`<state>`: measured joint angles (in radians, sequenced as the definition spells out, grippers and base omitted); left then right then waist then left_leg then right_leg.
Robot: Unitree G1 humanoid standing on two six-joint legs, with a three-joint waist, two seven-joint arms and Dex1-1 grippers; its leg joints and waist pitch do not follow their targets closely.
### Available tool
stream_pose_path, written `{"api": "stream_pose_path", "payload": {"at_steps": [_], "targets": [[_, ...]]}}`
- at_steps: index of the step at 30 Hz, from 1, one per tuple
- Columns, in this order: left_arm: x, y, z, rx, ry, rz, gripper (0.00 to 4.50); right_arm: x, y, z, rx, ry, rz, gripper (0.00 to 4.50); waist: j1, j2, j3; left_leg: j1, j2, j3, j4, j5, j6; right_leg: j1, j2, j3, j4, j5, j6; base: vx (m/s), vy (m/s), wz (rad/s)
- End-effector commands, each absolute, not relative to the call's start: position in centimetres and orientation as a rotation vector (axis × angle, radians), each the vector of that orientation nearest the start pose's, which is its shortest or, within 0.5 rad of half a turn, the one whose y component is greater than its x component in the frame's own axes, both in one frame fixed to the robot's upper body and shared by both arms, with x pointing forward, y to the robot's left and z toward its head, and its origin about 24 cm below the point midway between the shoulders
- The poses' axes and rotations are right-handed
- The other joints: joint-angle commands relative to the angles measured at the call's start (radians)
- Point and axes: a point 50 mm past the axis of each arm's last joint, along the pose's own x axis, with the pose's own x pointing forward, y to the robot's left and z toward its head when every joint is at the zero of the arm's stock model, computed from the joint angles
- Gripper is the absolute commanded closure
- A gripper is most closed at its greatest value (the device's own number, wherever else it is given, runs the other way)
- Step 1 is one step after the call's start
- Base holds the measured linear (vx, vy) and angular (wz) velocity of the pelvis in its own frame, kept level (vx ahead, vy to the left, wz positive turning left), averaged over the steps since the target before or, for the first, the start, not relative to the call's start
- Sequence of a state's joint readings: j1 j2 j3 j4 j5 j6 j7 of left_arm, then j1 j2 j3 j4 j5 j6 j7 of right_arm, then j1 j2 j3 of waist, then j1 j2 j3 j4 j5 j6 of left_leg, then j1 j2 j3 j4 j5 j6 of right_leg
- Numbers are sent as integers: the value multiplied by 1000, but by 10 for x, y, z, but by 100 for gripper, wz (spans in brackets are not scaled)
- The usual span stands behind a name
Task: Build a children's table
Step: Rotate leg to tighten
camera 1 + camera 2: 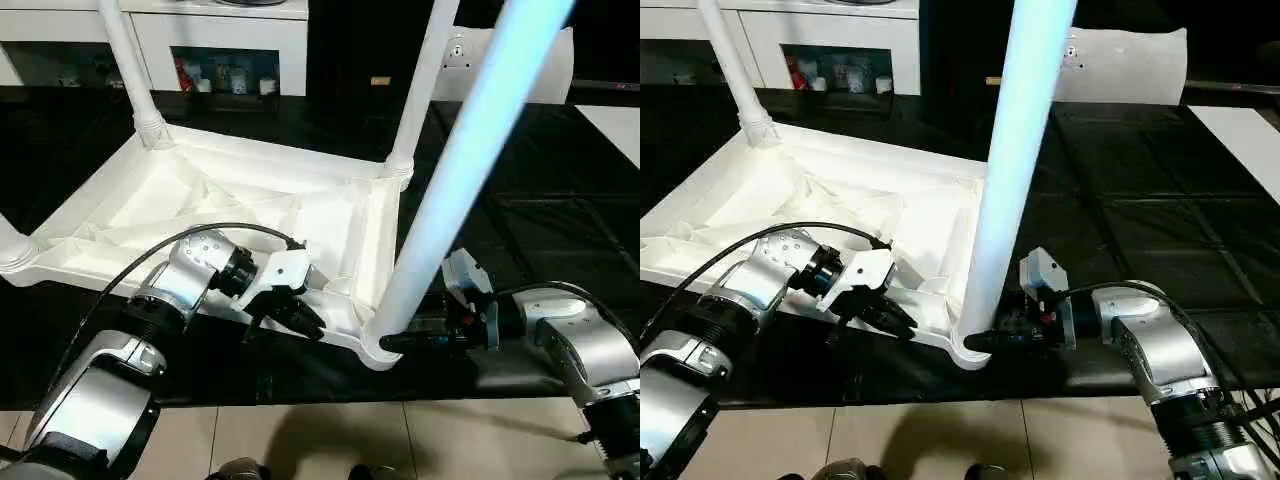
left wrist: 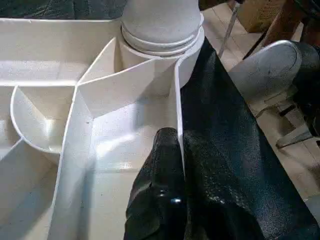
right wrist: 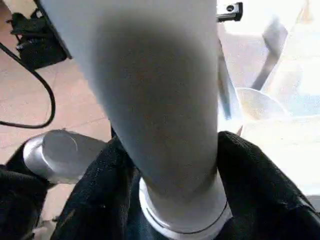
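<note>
1. Children's table [image 1: 250, 200]: white plastic, upside down on a black mat [image 1: 520, 190], ribbed underside facing up, raised rim all round.
2. Legs seated in corner sockets and standing upright: far-left leg [image 1: 125, 60], far-right leg [image 1: 425, 80], near-right leg [image 1: 470, 160]. At the near-left corner, a rounded white piece [image 1: 12, 245] cut off by the picture edge; cannot tell more.
3. Near-right leg: thick, tapered, tinted pale blue by the light, its base sitting in the near-right corner socket [image 1: 378, 345].
4. Left gripper [image 1: 300, 318]: black fingers closed onto the table's near rim, just left of the near-right socket. In the left wrist view, one finger [image 2: 162, 175] inside the rim wall, the other outside on the mat, with the thin white wall pinched between them.
5. Right gripper [image 1: 400, 340]: at the foot of the near-right leg, reaching in from the right. In the right wrist view, black fingers [image 3: 250, 170] on either side of the leg just above the socket collar, clamped against it.
6. Silver forearms entering from the lower corners; black cable [image 1: 130, 265] looping over the left one.
7. Background: white cabinet [image 1: 220, 40] with an open shelf of small items beyond the mat; pale tiled floor [image 1: 330, 435] at the near edge.
</note>
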<state>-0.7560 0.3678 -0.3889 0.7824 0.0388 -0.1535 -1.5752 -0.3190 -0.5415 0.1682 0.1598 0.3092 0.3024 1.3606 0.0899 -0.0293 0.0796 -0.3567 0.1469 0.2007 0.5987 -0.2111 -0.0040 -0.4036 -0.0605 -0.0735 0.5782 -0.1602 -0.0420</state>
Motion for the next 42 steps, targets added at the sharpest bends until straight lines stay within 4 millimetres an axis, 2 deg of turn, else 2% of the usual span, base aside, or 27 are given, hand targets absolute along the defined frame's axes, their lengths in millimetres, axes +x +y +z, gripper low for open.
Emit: {"api": "stream_pose_path", "payload": {"at_steps": [1, 3, 4, 6, 7, 8, 9, 11, 15, 16, 18, 19, 21, 23, 24, 25, 26, 27, 28, 29, 31, 33, 34, 36, 38, 40, 42], "targets": [[314, 113, 67, 584, 476, -1827, 450, 265, -165, 76, -86, 370, 1447, 230, -3, -10, -71, 13, 98, -36, -67, -84, 79, 52, -111, 61, -58, -268, -196, 0, 0, 0], [316, 110, 68, 568, 465, -1805, 450, 264, -162, 75, -63, 374, 1426, 238, -3, -10, -70, 11, 98, -37, -67, -79, 80, 53, -110, 60, -57, -260, -199, 0, 0, 0], [318, 104, 69, 550, 448, -1761, 450, 264, -157, 73, -26, 380, 1375, 243, -6, -16, -68, 11, 98, -36, -68, -85, 80, 51, -110, 61, -60, -272, -192, 0, 0, 0], [322, 96, 70, 521, 435, -1701, 450, 265, -149, 69, -17, 379, 1310, 246, -8, -14, -62, 13, 95, -37, -70, -117, 65, 50, -113, 60, -70, -351, -174, 0, 0, 0], [323, 94, 70, 510, 431, -1688, 450, 266, -147, 69, -18, 377, 1295, 247, -12, -13, -58, 18, 95, -40, -72, -151, 46, 43, -113, 60, -79, -423, -156, 0, 0, 0], [325, 88, 71, 471, 417, -1642, 450, 268, -140, 66, -19, 373, 1242, 248, -18, -14, -54, 21, 90, -42, -73, -183, 31, 42, -115, 59, -91, -506, -130, 0, 0, 0], [329, 76, 72, 403, 402, -1571, 450, 272, -129, 62, -6, 380, 1146, 248, -20, -12, -53, 23, 87, -44, -73, -190, 23, 40, -115, 57, -95, -540, -119, 0, 0, 0], [331, 66, 73, 352, 396, -1510, 450, 277, -119, 58, 24, 396, 1057, 251, -43, -15, -50, 26, 82, -53, -76, -235, -1, 36, -114, 48, -111, -648, -78, 0, 0, 0], [338, 44, 73, 245, 398, -1323, 450, 289, -91, 56, 164, 415, 852, 254, -77, -6, -48, 27, 85, -63, -78, -305, -17, 27, -111, 44, -114, -650, -86, 0, 0, 0], [340, 37, 73, 212, 399, -1267, 450, 295, -81, 56, 194, 432, 772, 254, -86, -9, -50, 26, 84, -65, -78, -317, -17, 31, -113, 42, -118, -653, -79, 0, 0, 0], [341, 30, 74, 182, 397, -1215, 450, 300, -71, 56, 222, 445, 706, 254, -105, 1, -50, 22, 86, -69, -82, -338, -20, 33, -111, 41, -117, -609, -93, 0, 0, 0], [342, 28, 76, 171, 390, -1192, 450, 303, -66, 56, 235, 445, 689, 254, -107, 4, -51, 26, 86, -69, -82, -343, -20, 32, -111, 41, -119, -596, -95, 0, 0, 0], [343, 21, 78, 146, 371, -1142, 450, 310, -53, 63, 232, 393, 666, 254, -115, -1, -51, 24, 84, -65, -82, -339, -7, 33, -114, 47, -119, -565, -107, 0, 0, 0], [343, 21, 79, 145, 366, -1134, 450, 311, -50, 65, 235, 378, 669, 198, -116, 0, -51, 23, 84, -61, -82, -325, 2, 33, -115, 51, -119, -543, -115, 0, 0, 0], [344, 22, 79, 153, 363, -1130, 450, 312, -49, 67, 237, 363, 676, 198, -115, -4, -52, 22, 84, -59, -82, -312, 7, 33, -114, 53, -118, -533, -114, 0, 0, 0], [345, 25, 80, 175, 364, -1122, 450, 312, -48, 71, 243, 342, 677, 178, -112, -4, -55, 16, 86, -58, -84, -271, 21, 39, -114, 58, -108, -478, -128, 0, 0, 0], [345, 29, 80, 192, 358, -1127, 450, 312, -51, 71, 227, 329, 684, 178, -111, -7, -57, 14, 86, -56, -84, -253, 26, 41, -114, 58, -105, -452, -135, 0, 0, 0], [346, 34, 80, 207, 357, -1132, 450, 311, -55, 71, 203, 315, 688, 153, -108, -7, -59, 13, 87, -55, -83, -233, 31, 43, -115, 60, -101, -423, -142, 0, 0, 0], [346, 41, 80, 223, 355, -1139, 450, 311, -60, 71, 174, 305, 697, 144, -104, -3, -64, 8, 87, -50, -80, -171, 50, 47, -113, 63, -89, -324, -167, 0, 0, 0], [346, 42, 80, 224, 355, -1139, 450, 311, -60, 71, 170, 303, 700, 137, -104, -5, -64, 6, 86, -48, -79, -158, 58, 47, -112, 63, -86, -301, -175, 0, 0, 0], [346, 45, 80, 233, 350, -1145, 450, 310, -63, 72, 146, 290, 720, 130, -102, -4, -63, 7, 85, -44, -75, -148, 74, 47, -112, 63, -85, -291, -190, 0, 0, 0], [343, 63, 74, 285, 356, -1208, 450, 306, -80, 72, 75, 248, 806, 96, -97, -5, -64, 4, 83, -45, -73, -145, 82, 51, -113, 61, -88, -316, -185, 0, 0, 0], [341, 68, 73, 306, 356, -1235, 450, 305, -87, 72, 51, 242, 829, 91, -96, -6, -65, -2, 83, -43, -73, -124, 100, 56, -112, 63, -82, -287, -181, 0, 0, 0], [340, 77, 72, 336, 357, -1279, 450, 302, -101, 71, 3, 238, 875, 81, -96, -13, -67, 0, 85, -42, -72, -111, 110, 54, -110, 61, -79, -263, -189, 0, 0, 0], [338, 83, 73, 372, 336, -1324, 450, 296, -115, 70, -44, 247, 951, 45, -91, -10, -67, 2, 89, -41, -71, -82, 126, 54, -109, 60, -72, -219, -210, 0, 0, 0], [335, 88, 72, 388, 336, -1389, 450, 293, -127, 70, -73, 260, 993, 40, -83, -12, -67, 4, 92, -39, -70, -74, 133, 54, -109, 60, -69, -208, -213, 0, 0, 0], [332, 92, 71, 415, 348, -1438, 450, 291, -135, 70, -91, 267, 1018, 23, -77, -10, -67, 7, 95, -40, -71, -72, 136, 52, -109, 59, -68, -207, -218, 0, 0, 0]]}}
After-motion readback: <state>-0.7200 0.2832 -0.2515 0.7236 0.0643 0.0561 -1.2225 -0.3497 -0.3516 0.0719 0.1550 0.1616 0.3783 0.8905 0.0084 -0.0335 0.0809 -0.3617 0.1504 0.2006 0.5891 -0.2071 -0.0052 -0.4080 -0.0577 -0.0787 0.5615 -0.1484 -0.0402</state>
